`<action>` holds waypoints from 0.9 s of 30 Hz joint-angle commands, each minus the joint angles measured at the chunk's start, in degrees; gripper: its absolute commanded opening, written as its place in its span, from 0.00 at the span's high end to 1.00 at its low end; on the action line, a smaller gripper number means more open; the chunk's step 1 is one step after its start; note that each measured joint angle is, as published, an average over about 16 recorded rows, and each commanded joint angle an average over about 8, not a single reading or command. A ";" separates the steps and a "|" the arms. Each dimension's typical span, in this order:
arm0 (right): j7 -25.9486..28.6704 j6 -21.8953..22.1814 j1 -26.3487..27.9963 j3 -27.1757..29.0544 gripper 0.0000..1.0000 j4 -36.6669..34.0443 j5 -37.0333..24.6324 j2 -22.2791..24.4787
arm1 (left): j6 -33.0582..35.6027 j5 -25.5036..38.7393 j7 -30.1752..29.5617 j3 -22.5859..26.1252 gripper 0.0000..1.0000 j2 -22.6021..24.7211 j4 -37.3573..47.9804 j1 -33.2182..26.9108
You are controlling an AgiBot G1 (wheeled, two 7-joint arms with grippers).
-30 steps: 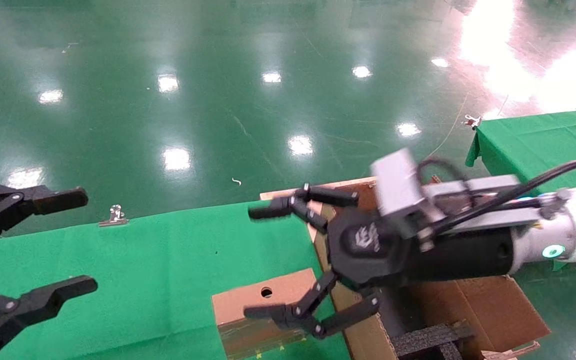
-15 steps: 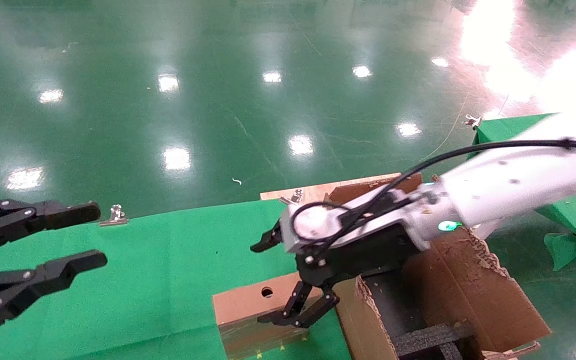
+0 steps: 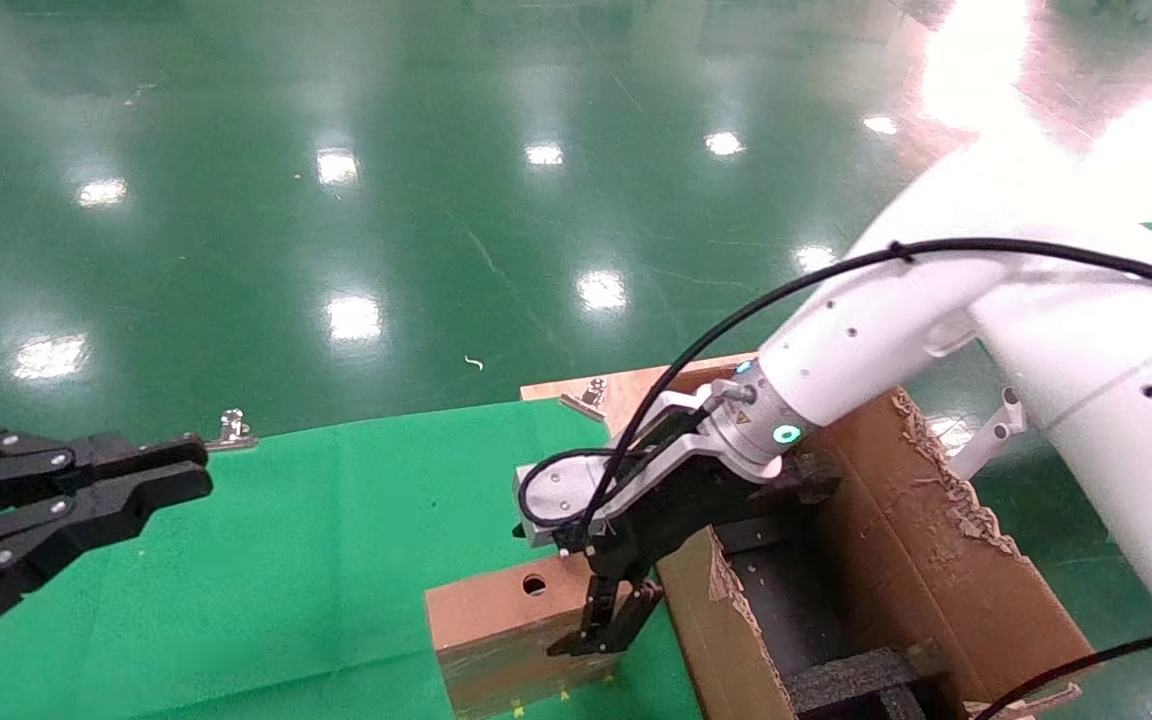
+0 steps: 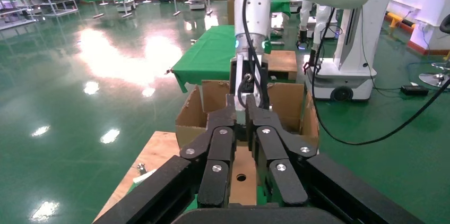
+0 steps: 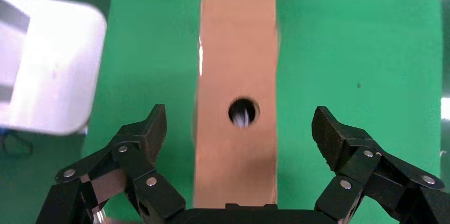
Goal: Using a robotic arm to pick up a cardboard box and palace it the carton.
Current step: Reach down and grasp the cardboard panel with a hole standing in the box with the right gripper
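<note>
So the robotic arm (image 3: 896, 330), the white right one with the teal ring, reaches in from the right and points its right gripper (image 3: 608, 625) straight down over the cardboard box (image 3: 506, 625). In the right wrist view the right gripper's fingers (image 5: 140, 136) are spread wide, one on each side of the box with clear green showing between each tip and the box, so it has hold of nothing. The cardboard box lies flat on the green tablecloth (image 3: 316, 560), its round hole facing up, just beside the left wall of the carton (image 3: 936, 560). The carton is the big ragged-edged one to the right, with black foam dividers (image 3: 856, 680) showing inside. The left gripper (image 3: 171, 470) hangs over the left side of the green cloth, well apart from the box, and its fingers are nearly closed with nothing between them. A metal clip (image 3: 231, 428) sits at the far edge of the cloth.
</note>
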 commanded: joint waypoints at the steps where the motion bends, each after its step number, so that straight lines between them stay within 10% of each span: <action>1: -0.99 0.02 1.26 -2.25 0.00 -1.32 -0.97 -1.14 | 0.00 0.00 0.00 0.00 0.59 0.00 0.00 0.00; 6: -2.69 0.11 3.02 -5.81 0.00 -3.03 -1.73 -2.80 | 0.00 0.00 0.00 0.00 0.00 0.00 0.00 0.00; 9: -3.14 0.09 3.70 -7.28 0.06 -3.63 -2.02 -3.47 | -0.01 -0.01 0.00 0.00 0.00 -0.01 0.01 0.01; 17: -3.25 0.08 4.10 -7.97 0.97 -3.91 -2.25 -3.78 | -0.02 -0.01 0.00 0.00 0.00 -0.01 0.01 0.02; 27: -3.23 0.11 3.72 -7.29 1.00 -3.64 -2.04 -3.47 | -0.02 -0.01 0.00 0.00 0.00 -0.01 0.01 0.02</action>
